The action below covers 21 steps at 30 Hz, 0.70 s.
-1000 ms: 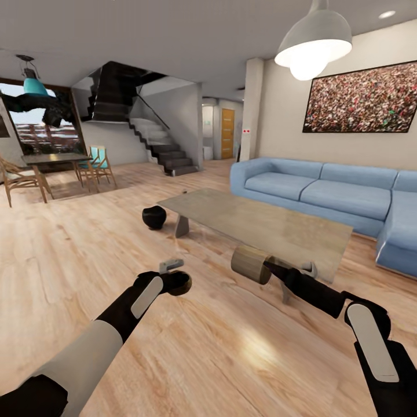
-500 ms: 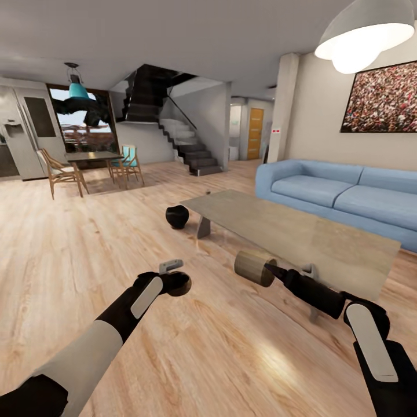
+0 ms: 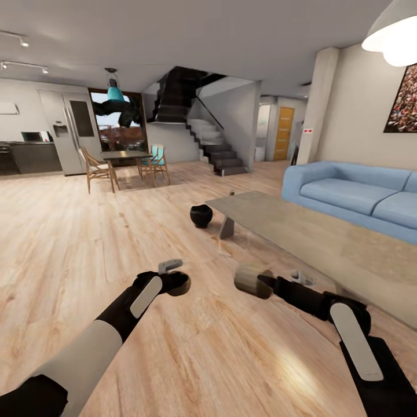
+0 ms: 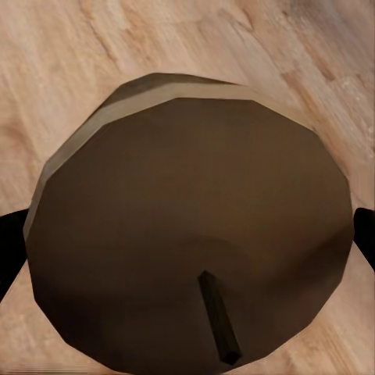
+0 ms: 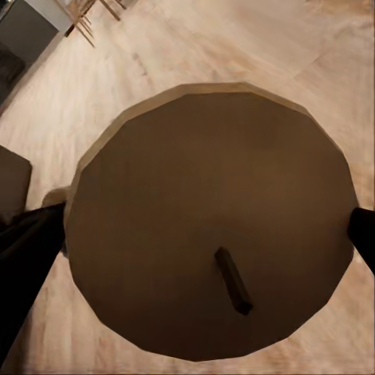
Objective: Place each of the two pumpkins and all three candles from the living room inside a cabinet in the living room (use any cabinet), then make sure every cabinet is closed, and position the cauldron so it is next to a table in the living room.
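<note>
Lower left, nearest: left gripper [image 3: 178, 282] is clamped on a candle [image 3: 180, 283], its dark top face and wick turned up; the left wrist view shows a black finger at each side of the candle [image 4: 187, 219].
Lower centre-right: right gripper [image 3: 259, 282] grasps a second candle [image 3: 249, 280], held on its side over bare floor [image 3: 69, 243]; the right wrist view has its wick face [image 5: 211, 219] between the fingers.
Middle, right: low table [image 3: 301, 223], its near edge close to the right arm.
Middle, centre: black cauldron [image 3: 201, 215] on the floor just beside the table's far corner.
Right, farther: blue sofa [image 3: 347, 194].
Far left: dining table [image 3: 124, 155], kitchen behind.
Cabinet: kitchen ones in view at the far left.
Risk: turning with arms out could knock the right candle against the table edge and loosen it.
Open room: wide floor to the left and ahead.
</note>
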{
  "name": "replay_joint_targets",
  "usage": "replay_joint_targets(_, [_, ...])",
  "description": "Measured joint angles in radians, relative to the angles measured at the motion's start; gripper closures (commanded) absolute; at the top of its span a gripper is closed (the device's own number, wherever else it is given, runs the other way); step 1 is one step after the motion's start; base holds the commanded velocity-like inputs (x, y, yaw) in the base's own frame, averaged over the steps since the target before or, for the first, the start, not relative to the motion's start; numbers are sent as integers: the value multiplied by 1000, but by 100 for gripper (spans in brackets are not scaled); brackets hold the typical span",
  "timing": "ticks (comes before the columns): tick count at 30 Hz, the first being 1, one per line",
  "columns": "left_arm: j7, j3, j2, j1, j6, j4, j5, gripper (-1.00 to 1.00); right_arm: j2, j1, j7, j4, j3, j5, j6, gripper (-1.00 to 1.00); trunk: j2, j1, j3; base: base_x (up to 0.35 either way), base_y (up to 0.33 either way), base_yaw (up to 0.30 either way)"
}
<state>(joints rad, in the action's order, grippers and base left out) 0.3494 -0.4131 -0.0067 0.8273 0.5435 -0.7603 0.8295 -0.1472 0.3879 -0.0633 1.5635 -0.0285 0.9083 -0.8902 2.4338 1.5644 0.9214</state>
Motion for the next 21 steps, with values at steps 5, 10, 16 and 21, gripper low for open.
replay_joint_targets(5, [1, 3, 1, 0, 7, 1, 2, 100, 4, 8, -205, 0, 90, 5, -3, 100, 0, 0, 0, 0, 0, 287])
replay_joint_targets(10, [2, 4, 4, 0, 20, 4, 1, 100, 39, 29, -395, 0, 165, 7, -2, 100, -28, -15, -13, 0, 0, 290])
replay_joint_targets(16, [3, 5, 5, 1, 49, 9, 1, 100, 96, 56, -627, 0, 242, 7, -2, 100, -70, -38, -31, 0, 0, 288])
replay_joint_targets(21, [19, 5, 4, 1, 82, 17, -2, 100, 108, 69, -729, 0, 297, 8, 0, 100, -105, -58, -44, 0, 0, 264])
